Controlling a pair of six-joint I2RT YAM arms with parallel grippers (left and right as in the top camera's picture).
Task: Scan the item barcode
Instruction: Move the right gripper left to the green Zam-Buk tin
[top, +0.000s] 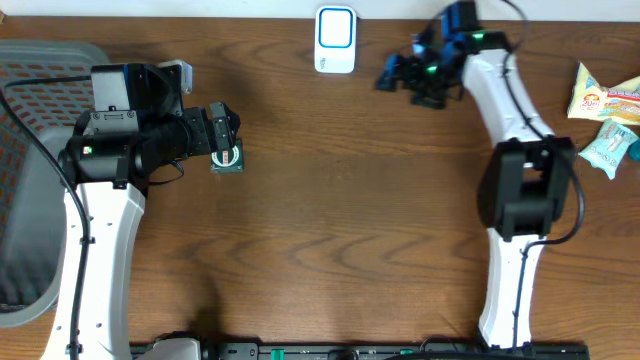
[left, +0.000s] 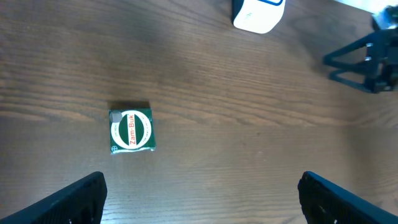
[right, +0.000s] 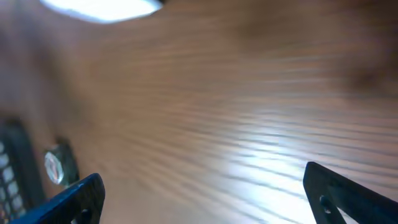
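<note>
A small green box with a round white label (left: 131, 130) lies flat on the wooden table, also seen in the overhead view (top: 228, 159). My left gripper (top: 225, 132) hovers just beside and above it, open, with nothing between its fingers (left: 202, 199); the box lies ahead and to the left of the gap. The white and blue barcode scanner (top: 335, 40) stands at the table's far edge (left: 258, 14). My right gripper (top: 400, 68) is just right of the scanner, open and empty (right: 202, 196). The right wrist view is blurred.
A grey mesh basket (top: 30, 150) fills the left edge of the table. Two snack packets (top: 605, 95) (top: 610, 148) lie at the far right. The right arm's elbow is at the right middle.
</note>
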